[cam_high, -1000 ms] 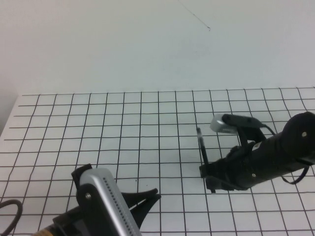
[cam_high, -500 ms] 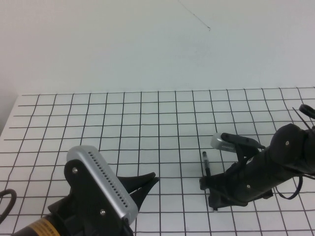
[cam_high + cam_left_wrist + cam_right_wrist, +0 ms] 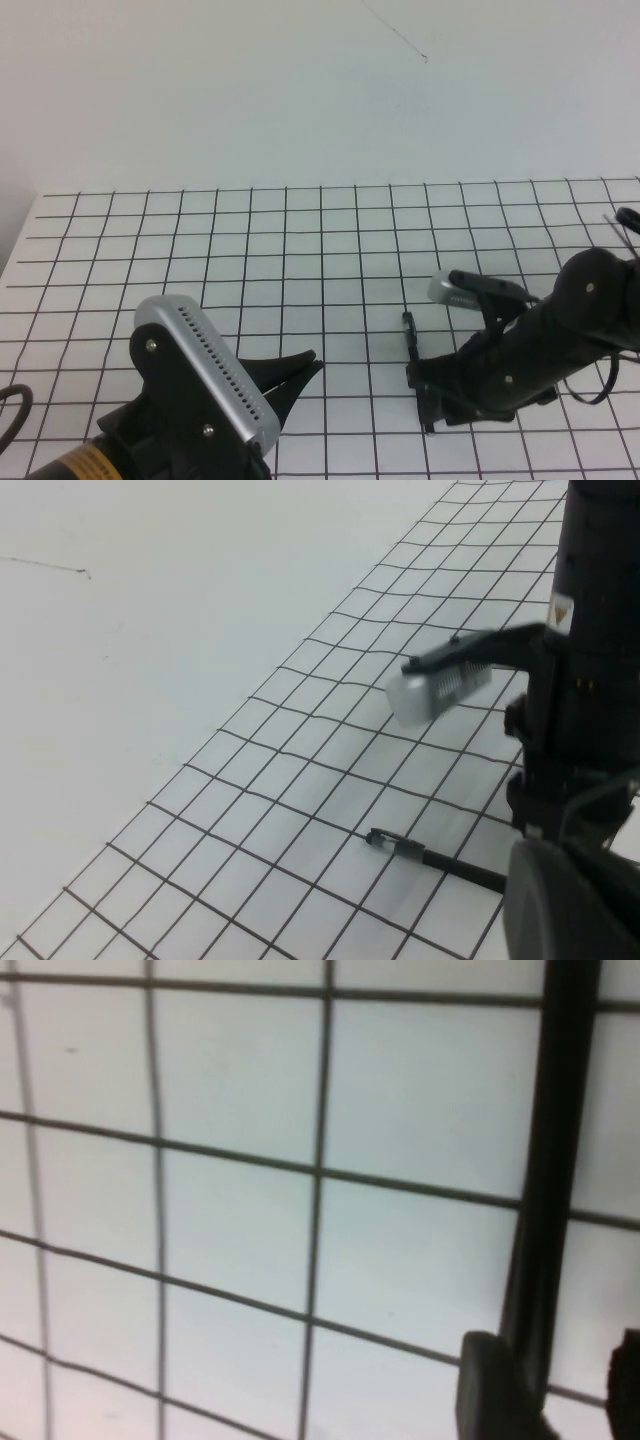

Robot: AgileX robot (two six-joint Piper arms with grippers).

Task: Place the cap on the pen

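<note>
One thin black pen lies on your gridded table, right of centre, capped end pointing far. Your right gripper straddles its near end, fingers parted, gripping nothing. Your left gripper hovers near-left, pinched closed and empty.

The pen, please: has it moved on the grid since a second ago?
Yes. The pen, by the right gripper, has dropped toward the robot; its far tip sits about a grid row nearer on the grid table.
</note>
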